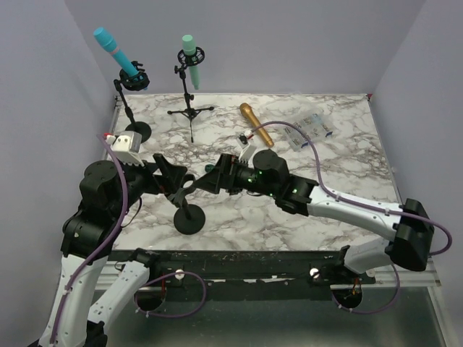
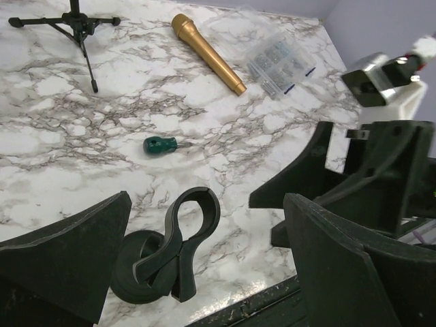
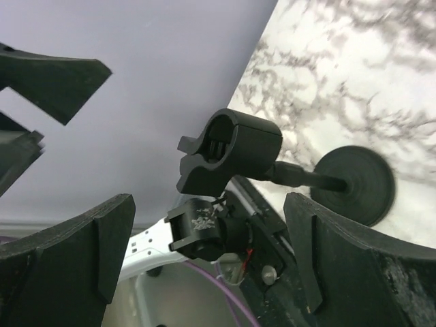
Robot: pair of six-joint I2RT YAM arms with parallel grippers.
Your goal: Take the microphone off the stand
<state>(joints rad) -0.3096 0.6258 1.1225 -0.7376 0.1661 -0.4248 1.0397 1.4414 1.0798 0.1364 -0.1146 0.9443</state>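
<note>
- Left gripper (image 2: 206, 199) spread wide, holding nothing; clip stand (image 2: 170, 248) seen between its fingers, by the table's (image 2: 102, 102) near edge;
- gold mic (image 2: 208, 54) lying flat toward the far edge, just beside a bag of screws (image 2: 276, 60);
- green screwdriver (image 2: 161, 144) mid-table; tripod (image 2: 80, 27) far left.

The marble table (image 1: 347, 210) is taken in whole by the top external camera, set high above and behind the empty clip stand (image 1: 189, 217) and tilted down and forward, so the stand is placed low and left of centre. The stand is seen at close range by the left wrist camera, held low on its near-left side and aimed past it towards the gold microphone (image 2: 208, 54) beyond. It is seen closest by the right wrist camera, rolled sideways on the stand's right and faced towards the left wall (image 3: 170, 54); the stand is shared by all three views.
</note>
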